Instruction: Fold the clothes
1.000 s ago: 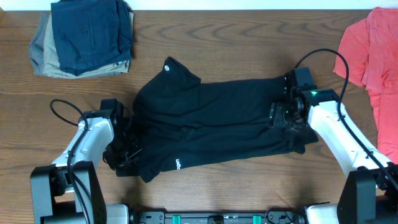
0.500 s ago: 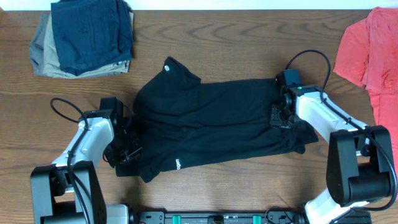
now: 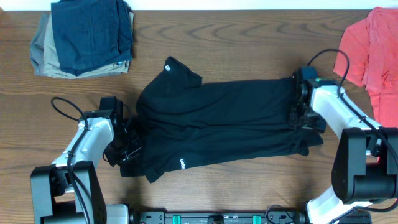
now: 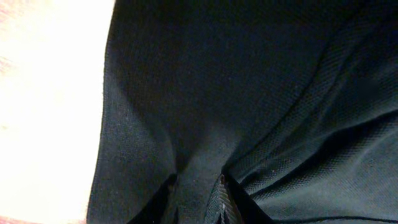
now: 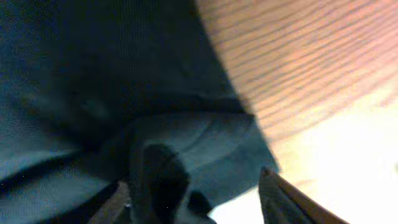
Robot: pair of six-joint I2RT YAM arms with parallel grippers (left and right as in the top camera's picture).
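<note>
left tool (image 4: 198,200): slightly open over a narrow ridge of the black shirt (image 3: 217,127); the cloth fans out ahead of it.

right tool (image 5: 199,198): jaws spread. a crumpled fold of the shirt's edge lies between them, and the outer finger (image 5: 280,193) sits over bare desk (image 5: 298,74). nothing appears pinched.

position: the shirt lies flat on the desk, stretched between the two tools, one end at each.

risks noted:
- neither end is held. a grip and lift by the left tool alone would likely drag the shirt askew and wrinkle it.
- the fold between the right jaws is bunched. closing here could catch one layer only, or several, so the edge would lift uneven.
- the right tool sits at the very margin of the cloth. a slight outward drift would likely mean closing on nothing.
- the fabric looks thin and the left tool has no pinch yet. tension across the shirt may pull a small pinch free.
</note>
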